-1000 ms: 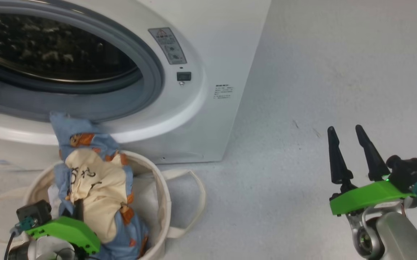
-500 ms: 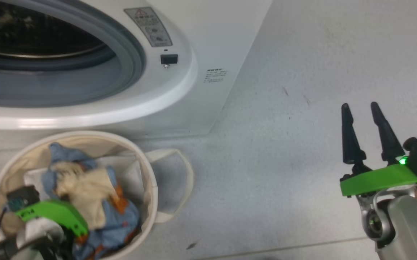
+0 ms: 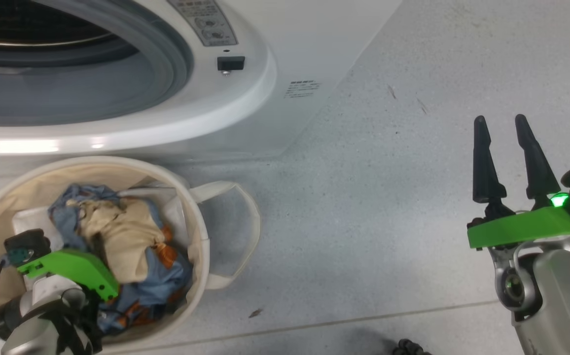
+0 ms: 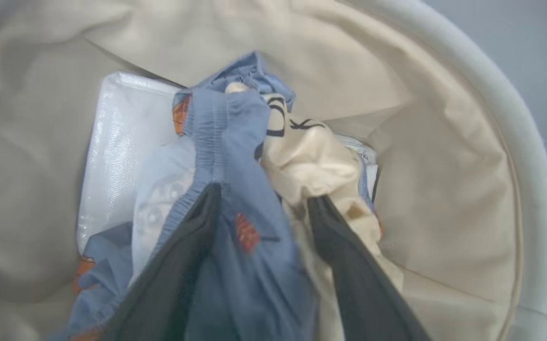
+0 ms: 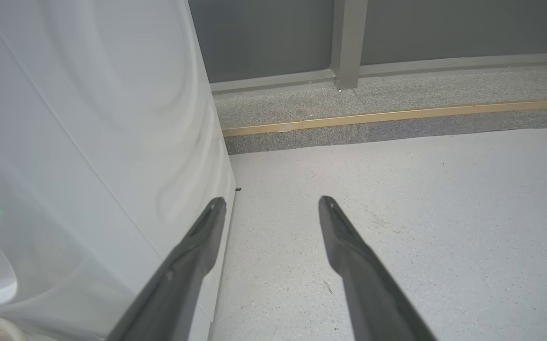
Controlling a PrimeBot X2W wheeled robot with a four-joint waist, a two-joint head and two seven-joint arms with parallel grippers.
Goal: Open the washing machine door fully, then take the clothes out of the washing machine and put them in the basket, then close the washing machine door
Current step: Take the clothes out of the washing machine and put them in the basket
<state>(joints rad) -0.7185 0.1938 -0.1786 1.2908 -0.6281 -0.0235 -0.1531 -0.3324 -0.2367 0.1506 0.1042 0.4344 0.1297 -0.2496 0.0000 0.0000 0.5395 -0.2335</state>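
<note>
Left wrist view puts us closest: the left gripper (image 4: 261, 201) points down into the basket (image 4: 500, 123). Its two dark tapered fingers are spread apart, with a rumpled fold of the clothes (image 4: 235, 142) lying between them. The clothes are soft blue cloth with orange-brown prints and a gathered hem, bunched against a cream piece with black lettering. They lie heaped inside the basket on a glossy white sheet (image 4: 112, 142) at its bottom. Around them rises a slack cream canvas wall with a thick rounded rim.

From the head view we see our right gripper (image 3: 499, 118) low on the right over the floor (image 3: 364, 207), well apart from the basket. Its slim black fingers are parted and hold nothing. One flat loop handle (image 3: 216, 186) sags from the basket onto that speckled grey floor.

Just beyond stands the washing machine (image 3: 285, 39), smooth, white and boxy. A grey rubber gasket (image 3: 166, 74) rings its round mouth, and a small black latch slot (image 3: 231, 63) sits beside it.

Farthest off, in the right wrist view, a grey wall (image 5: 444, 28) meets a gritty step edged by a brass-coloured strip (image 5: 396, 115).
</note>
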